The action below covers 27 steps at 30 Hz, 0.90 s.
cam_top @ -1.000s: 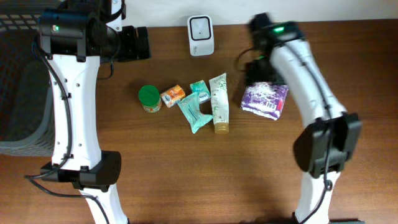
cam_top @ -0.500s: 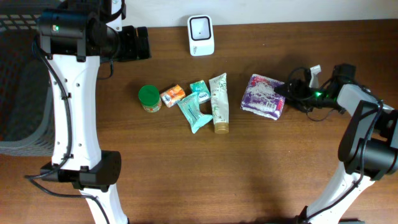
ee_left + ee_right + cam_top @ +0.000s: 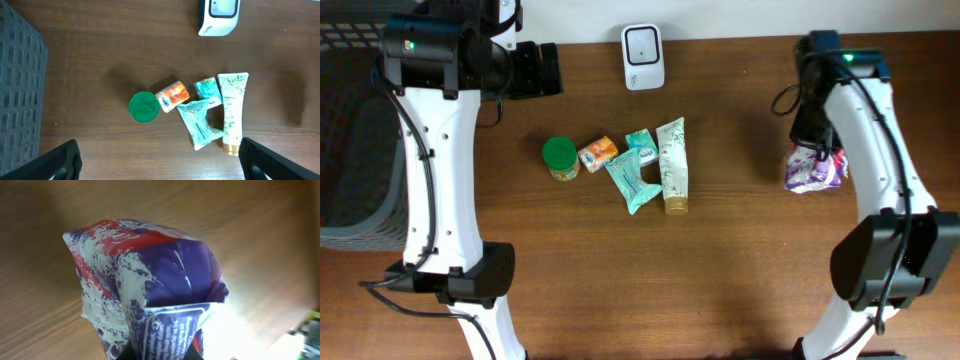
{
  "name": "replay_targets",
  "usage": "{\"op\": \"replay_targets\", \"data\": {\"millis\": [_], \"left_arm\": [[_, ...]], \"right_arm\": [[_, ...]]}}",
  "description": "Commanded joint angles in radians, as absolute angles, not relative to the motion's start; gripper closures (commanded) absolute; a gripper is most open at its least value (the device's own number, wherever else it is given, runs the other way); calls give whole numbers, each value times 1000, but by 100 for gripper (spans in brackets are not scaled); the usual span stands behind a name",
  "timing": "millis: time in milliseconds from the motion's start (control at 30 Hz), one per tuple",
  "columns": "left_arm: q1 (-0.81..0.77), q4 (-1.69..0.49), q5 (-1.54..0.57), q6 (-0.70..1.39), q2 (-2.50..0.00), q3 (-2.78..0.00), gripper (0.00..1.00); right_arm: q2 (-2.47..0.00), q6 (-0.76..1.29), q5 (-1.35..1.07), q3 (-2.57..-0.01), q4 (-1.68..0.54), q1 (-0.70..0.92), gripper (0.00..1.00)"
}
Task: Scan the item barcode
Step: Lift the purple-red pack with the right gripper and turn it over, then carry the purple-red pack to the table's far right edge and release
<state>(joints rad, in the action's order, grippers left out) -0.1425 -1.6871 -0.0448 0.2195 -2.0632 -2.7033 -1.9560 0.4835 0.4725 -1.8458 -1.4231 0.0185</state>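
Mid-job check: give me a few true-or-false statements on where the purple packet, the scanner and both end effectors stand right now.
1. The right end effector is shut on the purple packet. True.
2. The purple packet lies against the tube. False: it is held at the right side of the table, well apart from the tube and the items clustered around it.
3. The left end effector is open and holds nothing. True.
4. The white scanner sits inside the basket. False: the white scanner stands on the table at its far edge, and the basket is off to the left.
5. The green-lidded jar sits beside the orange packet. True.
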Motion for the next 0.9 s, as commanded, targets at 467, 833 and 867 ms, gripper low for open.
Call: {"op": "replay_targets", "data": {"millis": [467,833,867], "left_arm": [[-136,-1688,-47,204,-2049,-2714,1],[-136,-1688,-48,204,-2049,-2714,1],[-136,-1688,-48,204,-2049,-2714,1]], "right_arm": [[-2133,214,-16,-2162,-1444,16,1],[-2135,9,-730,-1394,-838,-214,41],[-2135,14,-730,-1384,-829,-197,64]]}}
